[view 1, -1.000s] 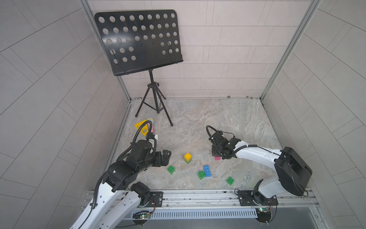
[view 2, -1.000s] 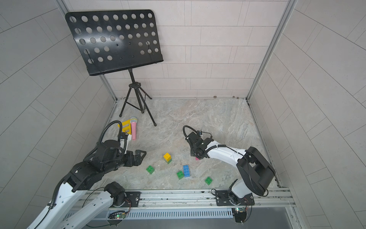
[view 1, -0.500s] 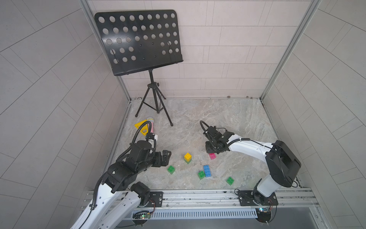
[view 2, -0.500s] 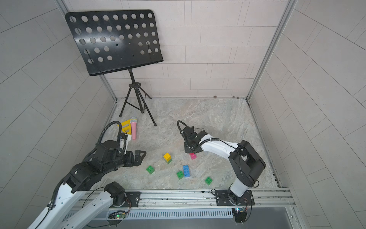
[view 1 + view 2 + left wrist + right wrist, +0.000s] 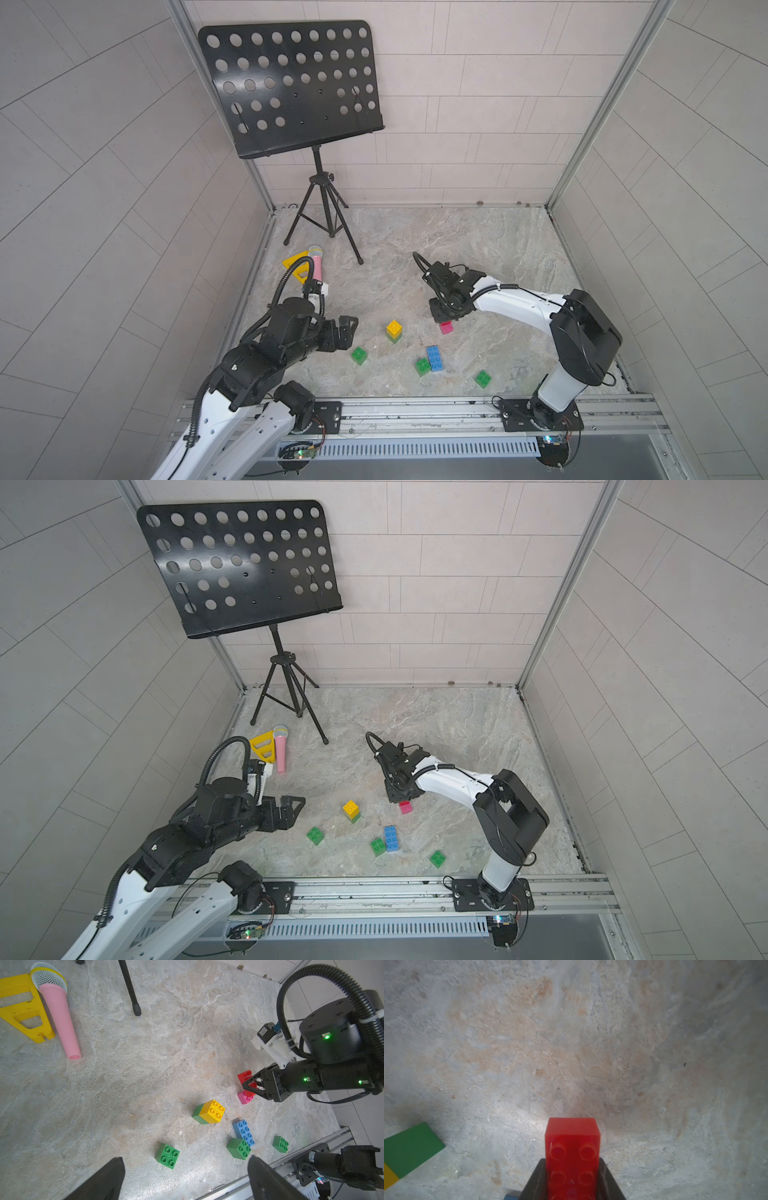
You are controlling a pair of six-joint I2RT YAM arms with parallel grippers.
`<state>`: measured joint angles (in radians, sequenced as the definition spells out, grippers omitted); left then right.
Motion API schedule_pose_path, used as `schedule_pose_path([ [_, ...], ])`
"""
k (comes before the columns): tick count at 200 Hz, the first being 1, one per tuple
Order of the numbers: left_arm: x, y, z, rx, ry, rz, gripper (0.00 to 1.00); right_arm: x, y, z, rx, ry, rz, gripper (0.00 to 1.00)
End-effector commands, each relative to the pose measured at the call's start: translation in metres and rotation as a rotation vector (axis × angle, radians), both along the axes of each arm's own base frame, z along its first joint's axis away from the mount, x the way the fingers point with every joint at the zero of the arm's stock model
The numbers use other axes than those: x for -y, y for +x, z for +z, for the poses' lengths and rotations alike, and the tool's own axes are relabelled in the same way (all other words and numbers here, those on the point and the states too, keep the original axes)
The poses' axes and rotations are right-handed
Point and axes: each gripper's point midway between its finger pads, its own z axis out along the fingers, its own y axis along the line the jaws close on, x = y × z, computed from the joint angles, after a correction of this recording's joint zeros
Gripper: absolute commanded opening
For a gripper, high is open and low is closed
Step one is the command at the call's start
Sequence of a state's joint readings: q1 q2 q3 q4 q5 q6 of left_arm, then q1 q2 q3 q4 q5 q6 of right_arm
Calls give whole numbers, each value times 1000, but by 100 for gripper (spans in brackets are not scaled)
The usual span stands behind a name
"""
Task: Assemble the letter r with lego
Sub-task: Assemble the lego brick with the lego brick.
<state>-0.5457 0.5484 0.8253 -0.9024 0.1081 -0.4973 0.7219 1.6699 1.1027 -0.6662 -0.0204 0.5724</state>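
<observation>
Lego check, clock read in a top view with 12 at the back wall point(image 5: 457, 124): you have the red brick point(image 5: 244, 1076) clamped between the fingers of the right gripper point(image 5: 248, 1086), jaws closed narrow on its long sides. Its end sits over the pink brick point(image 5: 447, 329); whether it is pressed home cannot be told. At 9 o'clock of the pink brick stands a yellow brick point(image 5: 394, 327) seated on a green brick point(image 5: 394, 339). A blue brick point(image 5: 434, 357) lies at 4 o'clock of that stack, a second green point(image 5: 422, 367) touching it at 8 o'clock; a third green point(image 5: 482, 378) sits alone at 4 o'clock of the blue, a fourth green point(image 5: 359, 355) at 8 o'clock of the stack. All loose bricks rest on the stone floor point(image 5: 478, 249), toward its 6 o'clock edge. Your left gripper point(image 5: 349, 332) hangs at 9 o'clock of the stack, fingers fully spread, holding nothing.
</observation>
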Motion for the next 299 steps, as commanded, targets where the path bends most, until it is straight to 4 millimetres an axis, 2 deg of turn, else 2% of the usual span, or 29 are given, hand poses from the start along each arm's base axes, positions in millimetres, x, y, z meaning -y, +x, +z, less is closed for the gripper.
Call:
schedule_pose_path([
  [1,2,3,-1,9,-6,-2,100,5,-4,5,25,0,3,0],
  [41,5,3,-2,3,-10,-19,100,2,-8,-4,40,46,-24,0],
  [103,7,2,-2,2,-16,-29,100,-4,1,3,70,43,-3,0],
  [135,6,2,-1,9,-17,-23,100,-4,1,-2,58,19,14,0],
  [189,5,2,0,15,-20,-21,100,2,-2,-18,42,-17,14,0],
  [256,4,2,1,19,-19,-15,100,15,-2,-19,54,-75,4,0],
  [299,1,2,3,35,-22,-1,100,14,-8,-30,34,-65,-9,0],
])
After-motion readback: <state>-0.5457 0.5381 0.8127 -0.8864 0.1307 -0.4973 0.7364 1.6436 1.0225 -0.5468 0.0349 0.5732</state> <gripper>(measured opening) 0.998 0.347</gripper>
